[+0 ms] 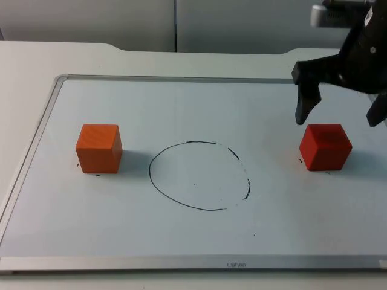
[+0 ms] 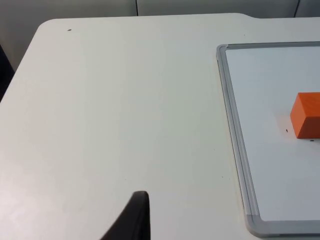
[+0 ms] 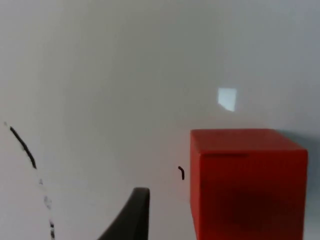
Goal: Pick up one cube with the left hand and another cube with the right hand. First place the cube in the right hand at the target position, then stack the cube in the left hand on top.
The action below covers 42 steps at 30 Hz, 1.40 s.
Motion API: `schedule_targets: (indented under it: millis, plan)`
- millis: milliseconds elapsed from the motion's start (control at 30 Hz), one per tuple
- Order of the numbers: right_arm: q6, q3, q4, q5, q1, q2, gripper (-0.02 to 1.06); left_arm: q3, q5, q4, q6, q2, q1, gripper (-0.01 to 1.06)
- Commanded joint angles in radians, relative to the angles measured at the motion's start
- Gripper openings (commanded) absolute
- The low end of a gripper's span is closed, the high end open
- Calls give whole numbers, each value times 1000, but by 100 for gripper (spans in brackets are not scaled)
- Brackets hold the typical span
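Red cube sits flat on the whiteboard, right of the drawn circle, one flat face toward the camera. Orange cube left of the circle, also flat, square-on. Right gripper hangs just behind the red cube, fingers spread wide, holding nothing. Left gripper waits over the counter left of the whiteboard; finger state unclear. Small grey writing on the frame, possibly a brand, unreadable.

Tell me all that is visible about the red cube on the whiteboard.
The red cube is a plain, matte block with sharp edges. It sits flat on the whiteboard, outside the drawn circle on its right, beside small black marks. Nothing touches it. The right claw hangs open just above and behind it, fingers apart.
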Motion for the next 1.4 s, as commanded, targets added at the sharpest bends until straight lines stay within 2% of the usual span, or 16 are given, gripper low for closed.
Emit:
schedule_targets:
  millis: [0, 267, 433, 500, 533, 567, 600, 700, 733, 767, 833, 867, 900, 1067, 1167, 1367]
  plan:
    - [6, 7, 11, -21, 3, 20, 98, 3, -3, 1, 0, -4, 2, 99]
    - [4, 7, 54, -41, 3, 111, 97, 3, -3, 1, 0, -4, 2, 99]
    - [10, 7, 54, -77, 3, 118, 90, 3, -3, 1, 0, -4, 2, 99]
    - [15, 7, 54, -83, 3, 118, 81, 3, -3, 1, 0, -4, 2, 99]
    - [27, 7, 54, -83, 3, 118, 73, 3, -3, 1, 0, -4, 2, 99]
    - [27, 7, 54, -83, 3, 118, 73, 3, -3, 1, 0, -4, 2, 99]
    - [34, 7, 54, -81, 3, 118, 68, 3, -3, 1, 0, -4, 2, 99]
    - [63, 7, 31, -80, 3, 118, 46, 3, -3, 1, 0, -4, 2, 99]
    - [63, 7, 31, -80, 3, 118, 46, 3, -3, 1, 0, -4, 2, 99]
    - [67, 7, 23, -77, 3, 118, 39, 3, -3, 1, 0, -4, 2, 99]
    - [50, 7, 1, -71, 3, 113, 11, 3, -3, 1, 0, -4, 2, 99]
    - [50, 7, 1, -71, 3, 113, 11, 3, -3, 1, 0, -4, 2, 99]
    - [26, 7, -1, -69, 3, 107, 0, 3, -3, 1, 0, -4, 2, 99]
    - [-13, 3, -33, -26, 3, 34, 0, 3, -3, 1, 0, -4, 2, 99]
    - [-77, 2, -43, 19, 3, -44, 0, 3, -3, 1, 0, -4, 2, 99]
    - [-154, 2, -92, 113, 3, -290, 0, 3, -3, 1, 0, -4, 2, 99]
